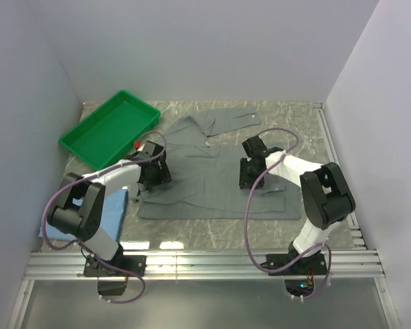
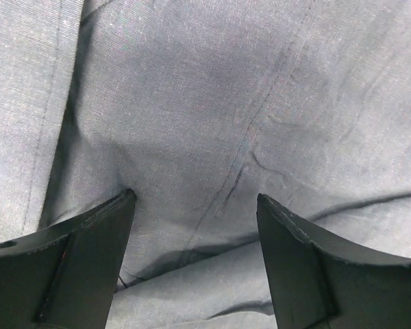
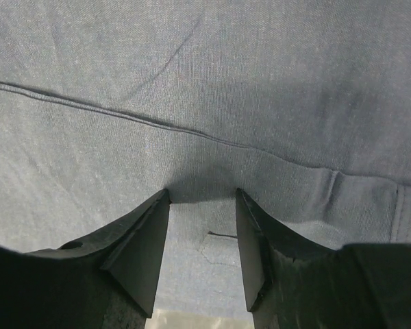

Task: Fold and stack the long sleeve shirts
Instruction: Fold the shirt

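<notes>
A plain grey long sleeve shirt point(image 1: 205, 188) lies spread flat across the middle of the table, one sleeve reaching toward the back. My left gripper point(image 1: 155, 176) stands on its left side. In the left wrist view that gripper point(image 2: 194, 199) is open wide, tips down on wrinkled grey cloth point(image 2: 226, 103), with nothing pinched. My right gripper point(image 1: 249, 174) rests on the shirt's right half. Seen from the right wrist, this gripper point(image 3: 202, 195) has its jaws apart and its tips against flat grey cloth point(image 3: 226, 82). A light blue shirt point(image 1: 118, 205) lies partly hidden under the left arm.
A green plastic tray point(image 1: 109, 127) sits at the back left, close to the left arm's elbow. Metal rails run along the near edge point(image 1: 205, 260) and the right edge point(image 1: 329, 144). White walls enclose the table on three sides.
</notes>
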